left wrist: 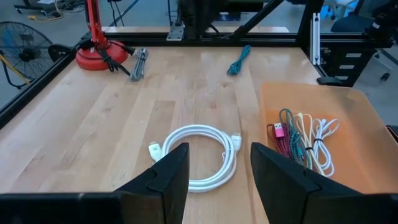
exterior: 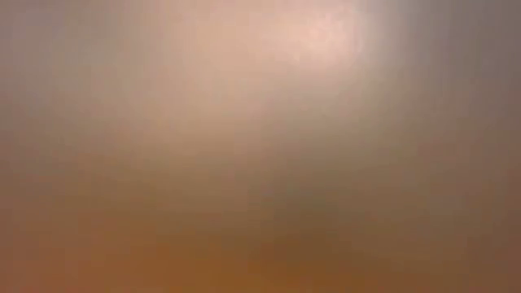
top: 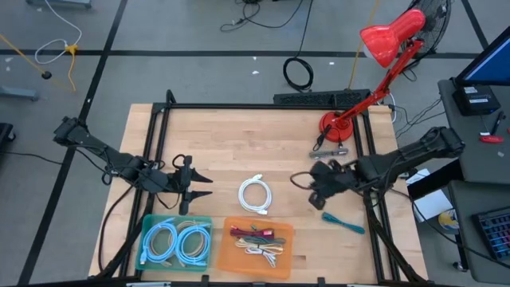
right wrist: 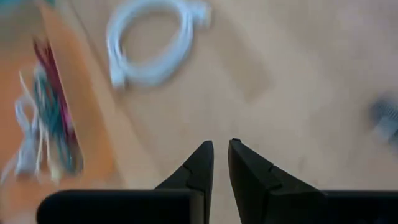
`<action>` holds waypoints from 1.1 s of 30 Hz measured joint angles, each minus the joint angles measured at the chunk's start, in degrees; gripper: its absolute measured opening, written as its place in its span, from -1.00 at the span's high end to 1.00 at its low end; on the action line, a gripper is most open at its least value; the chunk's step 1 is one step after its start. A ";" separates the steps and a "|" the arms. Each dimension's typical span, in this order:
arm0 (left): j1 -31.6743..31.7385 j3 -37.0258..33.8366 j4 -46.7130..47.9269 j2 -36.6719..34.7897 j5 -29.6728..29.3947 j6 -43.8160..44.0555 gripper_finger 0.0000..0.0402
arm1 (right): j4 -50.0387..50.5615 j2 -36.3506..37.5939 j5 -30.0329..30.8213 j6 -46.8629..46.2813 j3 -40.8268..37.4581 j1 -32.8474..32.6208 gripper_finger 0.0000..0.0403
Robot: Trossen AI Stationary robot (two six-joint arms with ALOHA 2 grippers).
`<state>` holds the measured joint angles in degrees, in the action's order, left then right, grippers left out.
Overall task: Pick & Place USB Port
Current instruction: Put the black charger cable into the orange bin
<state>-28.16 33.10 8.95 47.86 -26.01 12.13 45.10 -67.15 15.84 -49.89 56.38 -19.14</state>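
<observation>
A white coiled USB cable (top: 255,195) (left wrist: 198,155) (right wrist: 152,46) lies flat on the wooden table between the two arms. My left gripper (top: 196,186) (left wrist: 219,163) is open, high over the table to the cable's left, with the coil just ahead of its fingers. My right gripper (top: 315,194) (right wrist: 221,149) hovers to the right of the cable over bare wood, fingers almost together and holding nothing. An orange tray (top: 291,251) (left wrist: 348,112) at the near edge holds several coloured cables (top: 259,239) (left wrist: 301,140). The low view shows only a blur.
A green tray (top: 147,223) with blue coiled cables (top: 175,243) sits left of the orange tray. A teal cable (top: 343,222) (left wrist: 238,60) lies near the right gripper, and a grey cable (top: 328,151) (left wrist: 138,63) by the red lamp's base (top: 335,126). A black frame (top: 239,106) bounds the table.
</observation>
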 joint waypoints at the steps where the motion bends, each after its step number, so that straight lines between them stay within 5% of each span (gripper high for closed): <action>1: 0.00 0.00 0.00 0.00 0.01 -0.04 0.14 | -0.62 1.08 -1.87 -2.57 -2.59 -0.94 0.80; 10: 0.00 0.00 0.02 0.00 -0.04 -0.06 0.14 | -4.04 6.54 -10.27 -21.95 -17.91 -10.93 0.87; 23: 0.00 0.00 0.38 0.12 -0.12 -0.02 0.14 | -3.90 7.39 -25.13 -37.56 -22.44 -19.34 0.93; 28: 0.00 0.00 0.39 0.13 -0.12 0.02 0.14 | -4.44 7.38 -26.22 -39.15 -22.44 -20.80 0.89; 33: 0.02 0.00 0.39 0.13 -0.12 0.03 0.14 | 3.38 7.39 -14.35 -34.09 -22.44 -19.47 0.97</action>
<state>-28.15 33.10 9.34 47.99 -26.13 12.16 48.48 -59.75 1.48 -83.98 33.93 -38.62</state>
